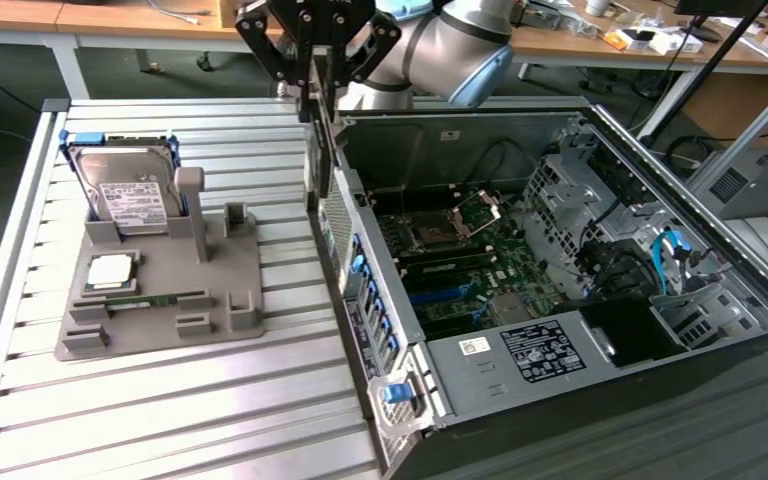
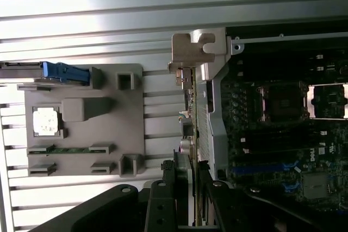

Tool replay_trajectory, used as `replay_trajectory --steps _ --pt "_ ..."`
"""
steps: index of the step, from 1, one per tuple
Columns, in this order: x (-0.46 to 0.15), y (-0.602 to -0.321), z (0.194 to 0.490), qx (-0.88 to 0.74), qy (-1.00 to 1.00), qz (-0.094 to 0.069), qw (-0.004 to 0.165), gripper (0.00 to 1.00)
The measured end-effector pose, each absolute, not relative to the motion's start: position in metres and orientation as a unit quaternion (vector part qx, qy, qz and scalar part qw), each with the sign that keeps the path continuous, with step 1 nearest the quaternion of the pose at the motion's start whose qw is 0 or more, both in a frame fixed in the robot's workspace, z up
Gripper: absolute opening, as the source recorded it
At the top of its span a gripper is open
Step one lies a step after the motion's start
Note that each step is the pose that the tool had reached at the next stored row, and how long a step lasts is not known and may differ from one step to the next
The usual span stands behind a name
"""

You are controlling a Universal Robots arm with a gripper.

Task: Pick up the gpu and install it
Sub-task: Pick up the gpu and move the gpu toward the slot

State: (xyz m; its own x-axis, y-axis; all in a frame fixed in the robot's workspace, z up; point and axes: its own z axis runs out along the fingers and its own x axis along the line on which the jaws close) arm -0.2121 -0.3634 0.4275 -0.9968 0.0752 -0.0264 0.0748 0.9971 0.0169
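Note:
The gpu [image 1: 315, 150] hangs edge-on from my gripper [image 1: 315, 88], a thin dark card held upright above the rear wall of the open computer case [image 1: 357, 230]. My gripper is shut on its top edge. In the wrist view the gpu [image 2: 190, 123] runs as a narrow strip away from my gripper [image 2: 187, 186], with its silver end bracket [image 2: 193, 47] at the far end. It lies along the case wall, beside the motherboard [image 2: 277, 134]. The fan face is hidden.
A grey fixture [image 1: 157, 300] on the slatted metal table [image 1: 157, 420] holds a silver hard drive [image 1: 131, 195], a processor chip [image 1: 111, 270] and a green memory stick [image 1: 157, 298]. The case interior shows the motherboard [image 1: 451, 250] and drive cages [image 1: 598, 200].

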Motion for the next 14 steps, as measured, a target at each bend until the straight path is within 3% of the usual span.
replay_trajectory --steps 14 --pt "-0.199 -0.365 0.427 0.038 0.999 0.008 0.014 0.27"
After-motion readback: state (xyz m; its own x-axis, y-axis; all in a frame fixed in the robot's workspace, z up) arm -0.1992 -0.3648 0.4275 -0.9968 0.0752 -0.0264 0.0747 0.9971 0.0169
